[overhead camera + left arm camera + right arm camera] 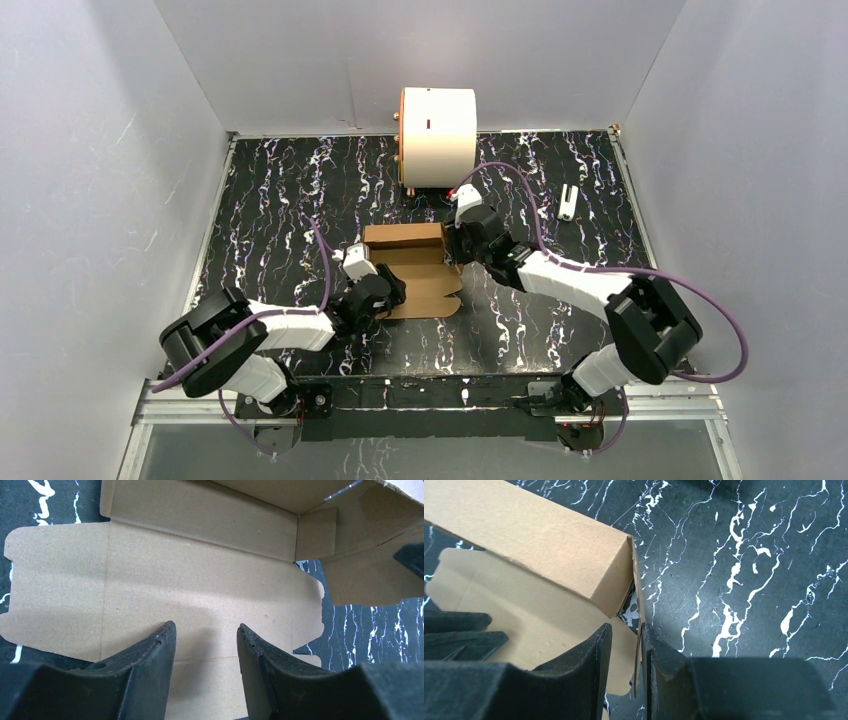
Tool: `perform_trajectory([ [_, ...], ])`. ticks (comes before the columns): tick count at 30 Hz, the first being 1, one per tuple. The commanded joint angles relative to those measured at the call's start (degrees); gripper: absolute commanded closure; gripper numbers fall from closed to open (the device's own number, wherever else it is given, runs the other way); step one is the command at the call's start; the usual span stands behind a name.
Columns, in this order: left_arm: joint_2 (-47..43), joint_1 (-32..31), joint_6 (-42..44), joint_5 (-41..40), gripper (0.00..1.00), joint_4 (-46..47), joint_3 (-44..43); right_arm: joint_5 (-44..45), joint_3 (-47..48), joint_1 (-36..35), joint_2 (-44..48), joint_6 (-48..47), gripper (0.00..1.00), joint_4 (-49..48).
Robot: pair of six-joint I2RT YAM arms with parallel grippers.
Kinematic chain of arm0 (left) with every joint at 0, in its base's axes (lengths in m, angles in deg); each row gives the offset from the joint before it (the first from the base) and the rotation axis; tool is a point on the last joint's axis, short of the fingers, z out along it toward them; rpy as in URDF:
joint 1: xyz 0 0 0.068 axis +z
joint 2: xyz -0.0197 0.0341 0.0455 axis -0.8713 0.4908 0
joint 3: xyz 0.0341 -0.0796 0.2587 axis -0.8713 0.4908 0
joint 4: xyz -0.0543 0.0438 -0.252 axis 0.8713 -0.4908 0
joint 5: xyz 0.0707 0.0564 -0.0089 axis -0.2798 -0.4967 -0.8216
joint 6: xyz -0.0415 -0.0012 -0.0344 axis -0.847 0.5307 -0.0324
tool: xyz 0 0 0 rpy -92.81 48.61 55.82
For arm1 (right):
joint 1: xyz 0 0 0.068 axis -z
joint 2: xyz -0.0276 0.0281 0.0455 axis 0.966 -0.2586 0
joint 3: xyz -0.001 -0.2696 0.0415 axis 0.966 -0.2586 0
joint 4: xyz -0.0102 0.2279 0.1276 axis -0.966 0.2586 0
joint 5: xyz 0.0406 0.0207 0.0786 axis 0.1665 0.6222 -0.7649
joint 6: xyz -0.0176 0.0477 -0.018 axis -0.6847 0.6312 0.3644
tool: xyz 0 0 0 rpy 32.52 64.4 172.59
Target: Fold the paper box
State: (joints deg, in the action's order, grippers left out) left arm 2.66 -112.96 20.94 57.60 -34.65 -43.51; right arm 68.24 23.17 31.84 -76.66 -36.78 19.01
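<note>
Paper box [413, 268] is lying between our two claws, its long axis running from one claw across to the other.

We are holding the left claw [205, 627] low over the flat panel, jaws spread and gripping nothing. The box is stretching ahead of and beneath it, with the raised back wall beyond the fingertips. We are straddling the upright side flap [638, 600] at the box's right end with the right claw [626, 627], jaws nearly together. Whether they are truly pinching it we cannot tell. That claw is nearer the flap, so we judge the coming fold is swinging it inward, toward the left claw.
</note>
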Motion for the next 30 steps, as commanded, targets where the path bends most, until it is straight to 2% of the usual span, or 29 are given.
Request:
perform_trajectory([
  [1,2.7,-0.9,-2.5,2.3,0.54,-4.6,0.1,-2.7,-2.6,0.6,4.3,-1.2,0.63,-4.4],
  [5,3.2,-1.0,-2.0,2.5,0.54,-4.6,-0.4,-7.6,-3.9,1.8,4.3,-2.0,0.64,-5.9],
  [11,2.9,-1.9,-1.6,2.6,0.54,-4.8,-1.0,-19.5,-5.6,4.5,3.1,0.5,0.63,-12.9],
  [16,1.2,-2.5,0.0,2.7,0.55,-6.6,-1.9,-23.5,-7.2,6.9,1.7,2.1,0.6,-18.1],
  [22,-7.7,-2.5,5.9,1.7,0.53,-14.5,-4.5,-26.0,-9.5,8.6,0.6,2.3,0.6,-21.1],
  [27,-16.3,-2.5,11.6,3.6,0.42,-22.5,-9.6,-27.8,-9.7,9.0,-0.2,2.2,0.6,-22.2],
  [30,-18.5,-2.4,16.1,2.9,0.38,-28.7,-14.6,-28.9,-9.7,9.2,-0.9,2.0,0.6,-22.6],
])
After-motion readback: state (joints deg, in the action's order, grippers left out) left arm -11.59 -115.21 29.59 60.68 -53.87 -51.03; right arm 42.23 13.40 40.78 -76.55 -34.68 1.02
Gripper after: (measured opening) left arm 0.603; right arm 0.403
